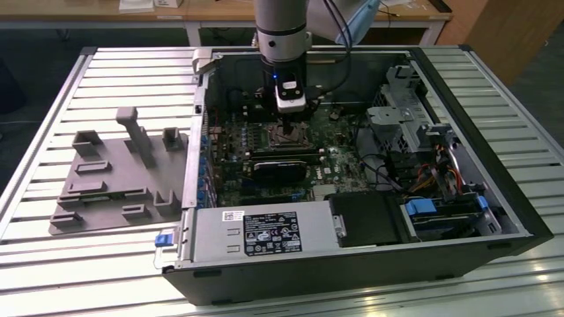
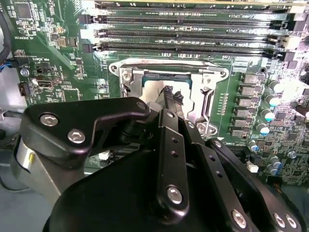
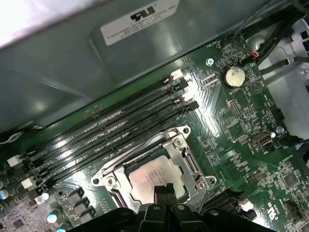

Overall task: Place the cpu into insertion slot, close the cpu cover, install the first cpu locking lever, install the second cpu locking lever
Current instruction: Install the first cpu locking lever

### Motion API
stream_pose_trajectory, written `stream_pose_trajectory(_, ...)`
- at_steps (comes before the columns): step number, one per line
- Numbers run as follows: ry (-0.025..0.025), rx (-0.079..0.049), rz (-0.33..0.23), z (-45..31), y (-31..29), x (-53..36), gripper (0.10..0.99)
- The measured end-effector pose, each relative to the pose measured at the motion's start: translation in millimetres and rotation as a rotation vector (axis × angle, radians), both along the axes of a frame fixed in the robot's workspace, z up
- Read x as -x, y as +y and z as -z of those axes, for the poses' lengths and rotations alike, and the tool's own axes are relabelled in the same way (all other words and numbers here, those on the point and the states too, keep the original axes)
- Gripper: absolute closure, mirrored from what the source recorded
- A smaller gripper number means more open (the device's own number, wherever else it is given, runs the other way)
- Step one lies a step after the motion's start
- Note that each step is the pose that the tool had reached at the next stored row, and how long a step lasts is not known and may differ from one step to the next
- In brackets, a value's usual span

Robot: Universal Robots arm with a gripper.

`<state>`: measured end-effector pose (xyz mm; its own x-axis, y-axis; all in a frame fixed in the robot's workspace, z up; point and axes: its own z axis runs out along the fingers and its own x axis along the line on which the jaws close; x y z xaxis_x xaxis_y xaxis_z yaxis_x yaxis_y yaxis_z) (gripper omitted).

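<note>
First wrist view: pincer [image 3: 163,189] over cpu [image 3: 153,175]

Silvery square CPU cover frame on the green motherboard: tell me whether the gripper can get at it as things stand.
Probably yes. The gripper hangs directly over the socket, above the pale silver-grey CPU, and the silvery square CPU cover frame around it has nothing lying on it. The black memory slots beside it sit low.

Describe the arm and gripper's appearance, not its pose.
The arm is a silver-grey cylinder with a black band at the wrist, where a small blue light shows above a white block. Black cables run beside it. The gripper is matte black, built of linked bars joined by silver screws, narrowing to slim black fingertips.
</note>
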<state>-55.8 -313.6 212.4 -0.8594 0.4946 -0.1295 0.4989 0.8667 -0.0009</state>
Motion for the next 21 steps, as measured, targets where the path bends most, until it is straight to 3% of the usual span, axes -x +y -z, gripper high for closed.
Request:
stream_pose_trajectory(15,-0.0001,0.002,-0.255,0.6,0.0,0.0,0.984)
stream_pose_trajectory(21,0.0,0.003,-0.26,-2.9,0.0,0.0,0.984)
